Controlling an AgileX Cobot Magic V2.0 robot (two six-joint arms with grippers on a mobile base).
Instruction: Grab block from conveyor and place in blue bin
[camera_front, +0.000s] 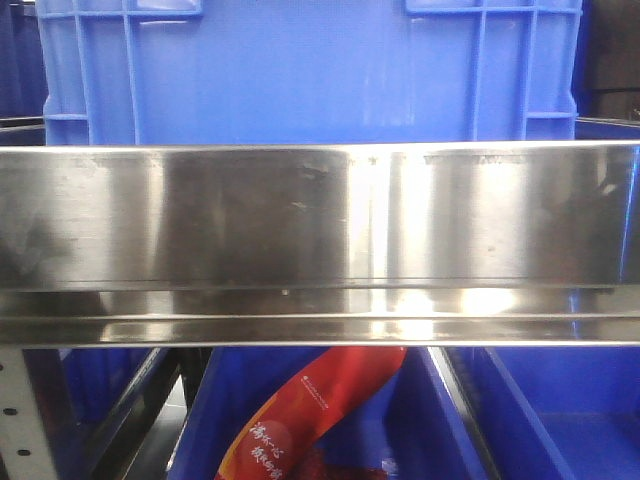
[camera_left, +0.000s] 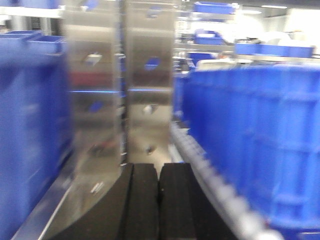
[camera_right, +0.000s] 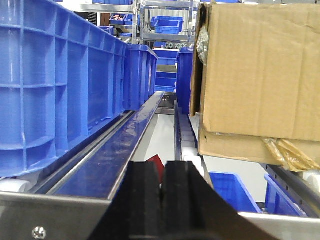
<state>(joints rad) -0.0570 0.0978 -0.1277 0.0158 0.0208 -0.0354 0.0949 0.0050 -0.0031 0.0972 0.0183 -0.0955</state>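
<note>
**Two tools closed, no block or belt in sight**

Two black tools appear, one in each wrist view, both with ribbed rubber pads pressed together and nothing between them. The left tool (camera_left: 159, 200) sits low in a blurred picture: on its left stands a dark blue ribbed plastic crate (camera_left: 30, 130), ahead rises a brushed steel panel (camera_left: 122, 85) with a vertical seam and several small holes, and to its right a row of pale rollers (camera_left: 210, 175) runs beside a second blue crate wall (camera_left: 255, 140).

In the front view a wide, shiny stainless steel rail (camera_front: 320, 230) spans the whole width, smudged and reflective. Above it sits one blue bin (camera_front: 310, 70) with moulded ribs; below, a red packet (camera_front: 300, 420) with white lettering lies in a lower blue bin (camera_front: 440, 420).

The right tool (camera_right: 162, 200) points along a narrow channel. On its left a long blue gridded crate (camera_right: 60, 85) rests on rollers beside a glossy steel rail (camera_right: 115, 150); a small red thing (camera_right: 156, 165) shows just above the pads. On its right a creased brown cardboard box (camera_right: 255, 75) overhangs another roller track.

No view shows the dark belt or a block, so their place cannot be told.
</note>
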